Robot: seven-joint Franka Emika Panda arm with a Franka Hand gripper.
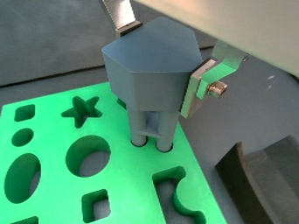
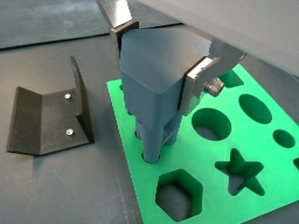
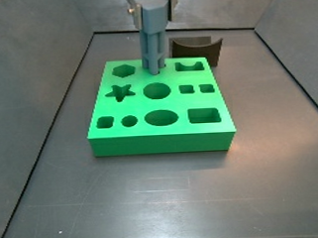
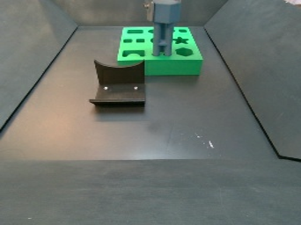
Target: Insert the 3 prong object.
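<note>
Wrist views both show your gripper [image 2: 163, 48] clamped on the head of the 3 prong object [image 2: 158, 87], prongs down in the green block [image 2: 222, 175]. Looks rigid, light, smooth plastic to me, so keep hold high on its flat sides.

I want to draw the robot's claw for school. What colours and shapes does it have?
Draw the claw with two flat silver metal plates for fingers, one on each side. In a wrist view, one finger has a silver bracket with a small bolt and nut on it. The body above them is pale grey. No cables or markings show. In both side views the claw is too small for detail.
</note>
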